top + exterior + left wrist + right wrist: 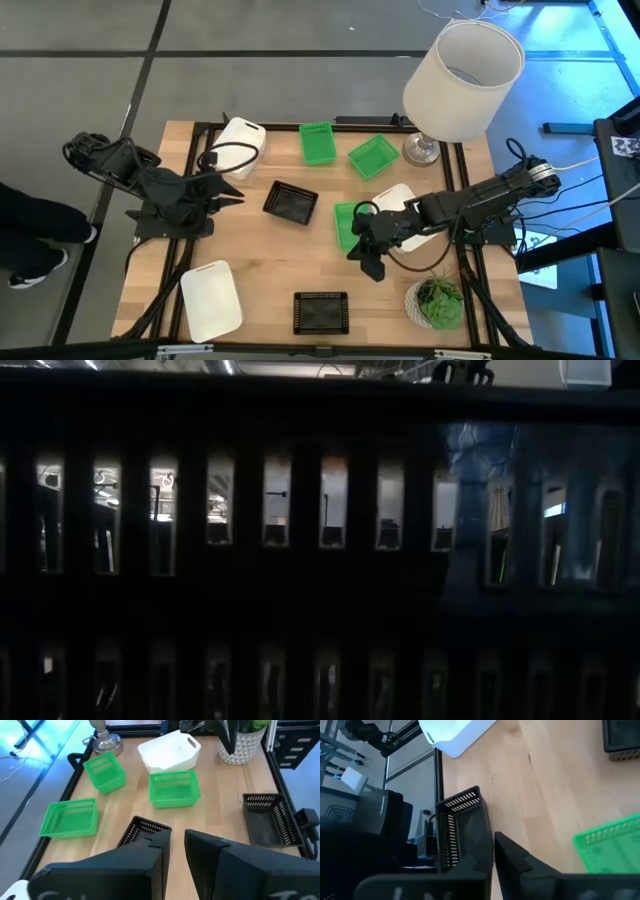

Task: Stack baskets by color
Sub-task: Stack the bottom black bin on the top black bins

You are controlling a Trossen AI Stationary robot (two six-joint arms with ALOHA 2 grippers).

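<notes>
Three bright green baskets lie on the table: two at the far edge (318, 143) (372, 156) and one at the middle right (345, 222). A black mesh basket (291, 202) sits at the centre and another (321, 311) by the near edge. White baskets rest at the far left (240, 145), the near left (211, 298) and under my right arm (400, 200). My left gripper (232, 192) (172, 852) hangs open just left of the centre black basket (145, 830). My right gripper (372, 265) (493, 852) is shut on nothing, between the middle green basket (610, 845) and the near black basket (455, 827).
A big white lampshade (462, 80) on its lamp base (420, 150) stands at the far right corner. A potted plant (437, 300) sits at the near right. The near black basket's mesh wall (300, 560) fills the low view. Bare wood (260, 260) lies between the baskets.
</notes>
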